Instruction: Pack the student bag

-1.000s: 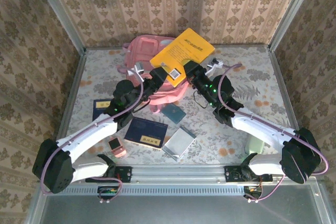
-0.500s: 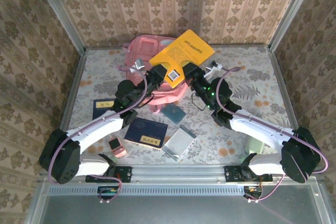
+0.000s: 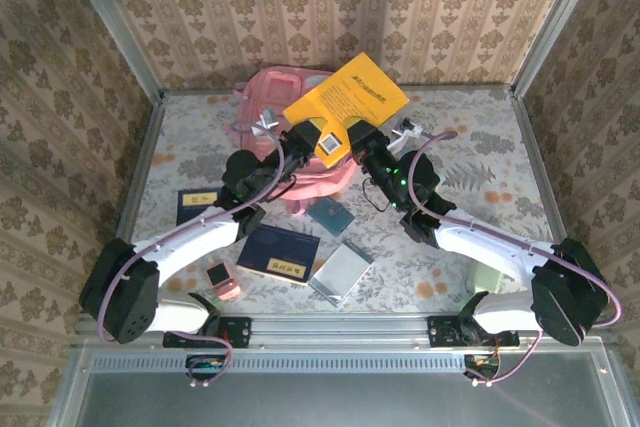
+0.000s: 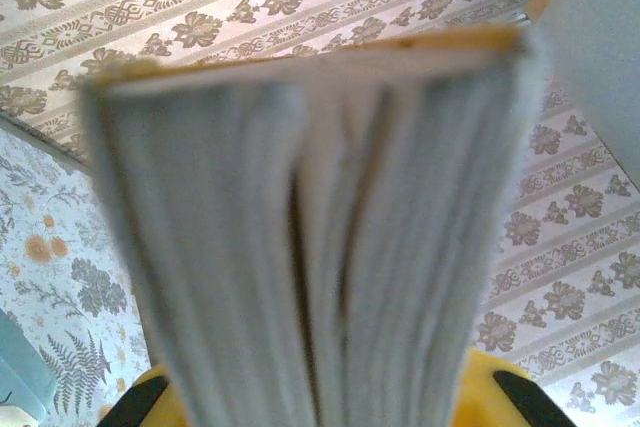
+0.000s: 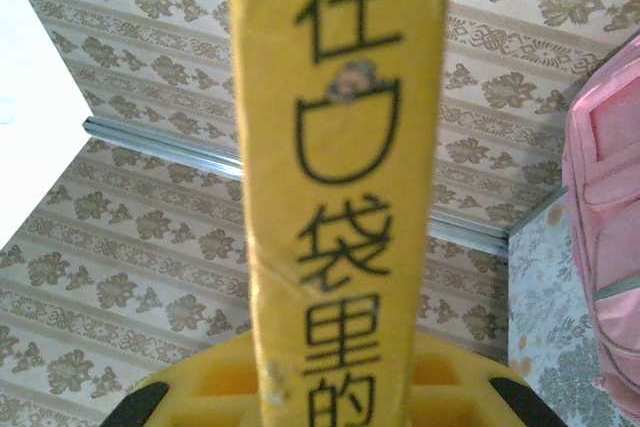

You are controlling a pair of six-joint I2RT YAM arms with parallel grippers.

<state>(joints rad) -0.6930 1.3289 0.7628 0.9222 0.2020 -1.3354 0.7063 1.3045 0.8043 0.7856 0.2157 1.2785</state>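
Observation:
A large yellow book [image 3: 350, 99] hangs tilted in the air above the student bag [image 3: 285, 87], a pink backpack lying at the back of the table. My left gripper [image 3: 308, 143] is shut on the book's page edge, and the blurred grey pages [image 4: 320, 227] run up from between its jaws. My right gripper [image 3: 360, 137] is shut on the book's spine [image 5: 335, 177], yellow with black Chinese characters. The pink bag [image 5: 605, 237] sits at the right edge of the right wrist view. Most of the bag is hidden under the book and both arms.
On the table in front of the bag lie a small teal book [image 3: 330, 215], a dark blue booklet [image 3: 278, 253], a silver notebook [image 3: 341, 272] and a blue book [image 3: 192, 207] at left. A small pink item [image 3: 222, 280] and a pale green object [image 3: 487, 275] sit near the front.
The right gripper has kept its hold on the yellow book, and the left has just closed on it. The left arm has pushed a little farther forward and the book has stayed about where it was over the bag.

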